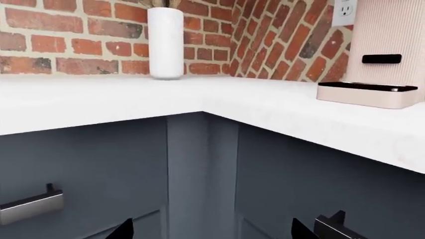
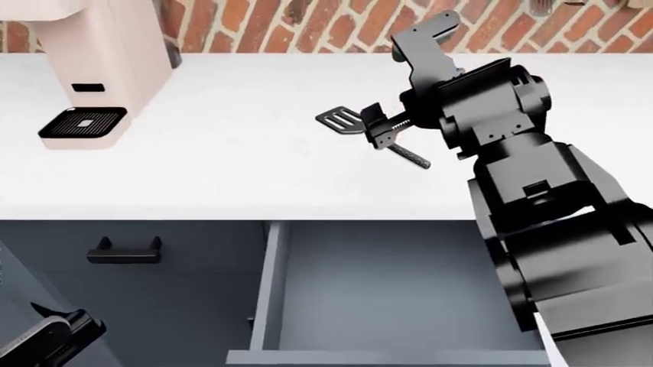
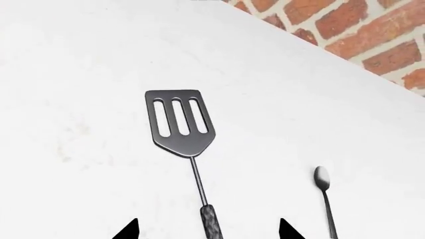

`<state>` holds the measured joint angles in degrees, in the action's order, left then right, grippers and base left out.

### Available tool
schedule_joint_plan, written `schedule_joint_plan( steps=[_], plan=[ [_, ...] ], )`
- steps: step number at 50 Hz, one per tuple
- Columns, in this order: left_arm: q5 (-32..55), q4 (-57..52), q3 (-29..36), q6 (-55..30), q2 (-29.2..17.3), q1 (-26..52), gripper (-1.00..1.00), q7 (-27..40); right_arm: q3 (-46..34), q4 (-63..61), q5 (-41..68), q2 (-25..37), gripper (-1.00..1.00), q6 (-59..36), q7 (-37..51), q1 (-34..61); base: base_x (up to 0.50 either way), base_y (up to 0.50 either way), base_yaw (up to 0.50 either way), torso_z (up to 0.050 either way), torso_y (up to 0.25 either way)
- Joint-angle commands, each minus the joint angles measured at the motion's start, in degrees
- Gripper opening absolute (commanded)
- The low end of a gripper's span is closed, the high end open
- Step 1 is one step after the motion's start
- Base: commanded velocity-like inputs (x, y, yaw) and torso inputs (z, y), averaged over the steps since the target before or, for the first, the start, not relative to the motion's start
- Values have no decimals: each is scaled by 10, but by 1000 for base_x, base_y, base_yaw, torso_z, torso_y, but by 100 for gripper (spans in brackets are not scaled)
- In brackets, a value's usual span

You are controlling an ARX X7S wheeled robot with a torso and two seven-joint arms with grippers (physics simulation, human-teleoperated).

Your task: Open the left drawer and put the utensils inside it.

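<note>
Wall: red and brown brick wall (image 1: 66, 45) with pale mortar behind my counter, meeting at an inside corner.
Counter: white worktop (image 2: 235, 168), faintly speckled, running round that corner.
Cabinets: slate-blue cabinet fronts (image 1: 99, 169) below, one narrow front with a short black handle (image 2: 124, 251).
On the counter: a pink coffee machine (image 2: 97, 61), a white cylinder vase (image 1: 165, 42).
Outlet: white wall socket (image 1: 345, 11).
Light: even, soft.

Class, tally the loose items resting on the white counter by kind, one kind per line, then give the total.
Slotted metal spatula: 1
Small thin metal teaspoon: 1
Pale pink coffee machine: 1
White cylindrical vase: 1
Total: 4
</note>
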<state>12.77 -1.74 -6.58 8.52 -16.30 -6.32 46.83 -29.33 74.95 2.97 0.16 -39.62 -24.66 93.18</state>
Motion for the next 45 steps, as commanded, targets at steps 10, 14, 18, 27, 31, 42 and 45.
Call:
schedule_joint_plan(
  steps=[10,14,18,27,31,42,45],
  plan=[
    [0,12,3,7,-1,2,100,0,-6,0,0,-1,100,-3,3,-7,0,0,0,50,0],
    [1,11,2,12,-1,0,100,-1,6,0,-10,2,100,3,4,-10,0,0,0,50,0],
    [1,10,2,12,-1,-2,100,0,18,0,-16,3,100,6,2,-12,0,0,0,50,0],
    [-4,9,9,17,-5,-1,100,-6,47,0,-21,5,100,16,-6,-13,0,0,0,6,-56],
    [-5,5,9,14,-6,-3,100,-3,49,0,-24,5,100,15,-6,-11,0,0,0,0,-193],
    [-9,5,13,16,-7,-4,100,-3,39,0,-31,11,100,26,15,-6,0,0,0,0,-206],
    [-9,4,13,17,-7,-5,100,-2,36,0,-30,11,100,27,16,-5,0,0,0,0,-194]
  ],
)
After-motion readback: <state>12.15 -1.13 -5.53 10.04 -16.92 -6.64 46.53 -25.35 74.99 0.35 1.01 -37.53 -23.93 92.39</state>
